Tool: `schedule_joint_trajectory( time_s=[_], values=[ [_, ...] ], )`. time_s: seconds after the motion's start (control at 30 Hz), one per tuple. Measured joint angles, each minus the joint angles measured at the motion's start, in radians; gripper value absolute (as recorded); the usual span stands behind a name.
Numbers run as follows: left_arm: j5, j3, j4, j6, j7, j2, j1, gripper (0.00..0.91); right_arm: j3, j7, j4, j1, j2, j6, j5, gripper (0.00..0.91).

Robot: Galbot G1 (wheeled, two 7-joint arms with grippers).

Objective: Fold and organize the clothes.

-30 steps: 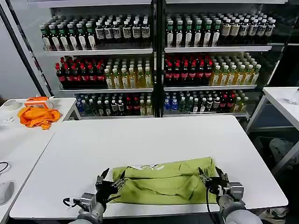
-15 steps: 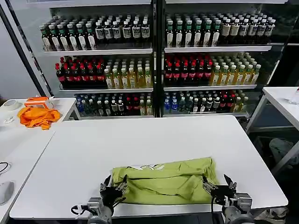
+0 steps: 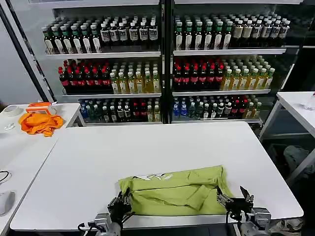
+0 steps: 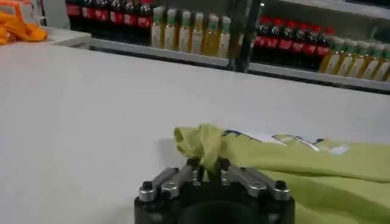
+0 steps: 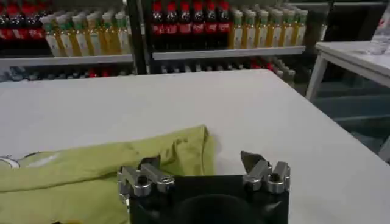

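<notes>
Folding shirt [image 3: 174, 191] lying by the near surface [image 3: 147, 147] edge.
Its left corner is being pinched by the closed left claw [image 4: 207, 165]; the right claw [image 5: 204, 167] has been opened, released beside it.

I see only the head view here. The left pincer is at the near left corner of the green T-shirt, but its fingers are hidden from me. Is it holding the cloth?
Observer: Yes. In the left wrist view the left pincer is shut on a bunched corner of the T-shirt, and that corner stands up in a small peak above the table.
Operator: And the right pincer, does it hold the other corner?
Observer: No. In the right wrist view the right pincer is open, and the T-shirt's edge lies flat on the table just ahead of it, not pinched.
</notes>
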Motion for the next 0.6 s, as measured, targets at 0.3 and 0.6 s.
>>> schedule_joint_trajectory(
  time_s=[0.3,0.6],
  values=[
    [-0.067,-0.08,-0.036,0.015,0.009,0.035,0.027,0.02,0.008,0.001,0.005,0.009,-0.003,-0.002,0.006,0.907],
    [-0.187,-0.295,-0.085,0.043,0.013,0.134,0.061,0.02,0.014,-0.004,0.001,0.026,-0.014,-0.003,0.015,0.907]
  ],
)
